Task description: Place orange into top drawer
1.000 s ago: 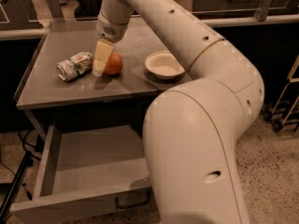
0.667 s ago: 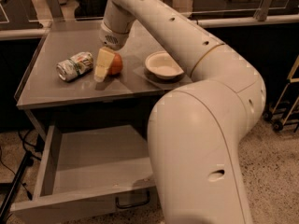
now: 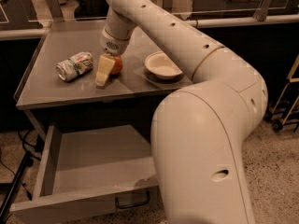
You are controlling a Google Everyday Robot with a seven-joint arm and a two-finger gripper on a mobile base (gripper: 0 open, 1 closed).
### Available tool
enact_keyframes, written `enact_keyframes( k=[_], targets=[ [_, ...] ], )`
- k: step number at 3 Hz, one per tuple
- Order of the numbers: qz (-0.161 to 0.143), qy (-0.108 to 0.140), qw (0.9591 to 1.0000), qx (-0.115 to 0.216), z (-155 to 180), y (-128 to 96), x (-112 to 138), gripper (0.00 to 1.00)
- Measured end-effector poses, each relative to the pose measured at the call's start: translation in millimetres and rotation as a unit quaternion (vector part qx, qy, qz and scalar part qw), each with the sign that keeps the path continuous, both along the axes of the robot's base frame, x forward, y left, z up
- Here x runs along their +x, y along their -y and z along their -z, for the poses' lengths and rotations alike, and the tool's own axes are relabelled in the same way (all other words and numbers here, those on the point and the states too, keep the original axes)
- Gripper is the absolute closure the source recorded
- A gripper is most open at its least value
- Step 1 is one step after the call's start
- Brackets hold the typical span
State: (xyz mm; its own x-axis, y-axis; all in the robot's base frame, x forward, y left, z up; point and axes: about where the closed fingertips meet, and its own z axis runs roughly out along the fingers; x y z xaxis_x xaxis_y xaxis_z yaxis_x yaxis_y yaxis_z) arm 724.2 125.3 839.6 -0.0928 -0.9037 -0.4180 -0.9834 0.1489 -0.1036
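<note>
White robot arm (image 3: 205, 139) fills 3 to 6 o'clock. Wide grey metal top drawer (image 3: 70, 204) stands open at 7 o'clock. Grey tabletop (image 3: 51, 90) above carries 1 white bowl (image 3: 163, 69), 1 crushed silver-green can (image 3: 74, 65) and, between them at 11 o'clock, the small round orange (image 3: 117, 64). Cream gripper (image 3: 108, 73) is down on the orange's 9 o'clock side; we cannot tell whether it is clamped or apart. We judge the orange light, firm, smooth and roll-prone: grip across its widest girth.

You are seeing the gripper (image 3: 106, 72) sitting at the orange (image 3: 117, 64) on the table (image 3: 60, 41); can (image 3: 74, 66) left, bowl (image 3: 162, 66) right, top drawer (image 3: 93, 154) below.
</note>
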Motion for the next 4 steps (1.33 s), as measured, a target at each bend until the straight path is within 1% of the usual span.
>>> enact_keyframes(
  k=[3, 4],
  targets=[
    [0.000, 0.000, 1.0000, 0.000, -0.1, 0.1, 0.0, 0.89],
    [0.037, 0.015, 0.9990, 0.022, -23.0, 16.5, -0.8, 1.00]
  ],
)
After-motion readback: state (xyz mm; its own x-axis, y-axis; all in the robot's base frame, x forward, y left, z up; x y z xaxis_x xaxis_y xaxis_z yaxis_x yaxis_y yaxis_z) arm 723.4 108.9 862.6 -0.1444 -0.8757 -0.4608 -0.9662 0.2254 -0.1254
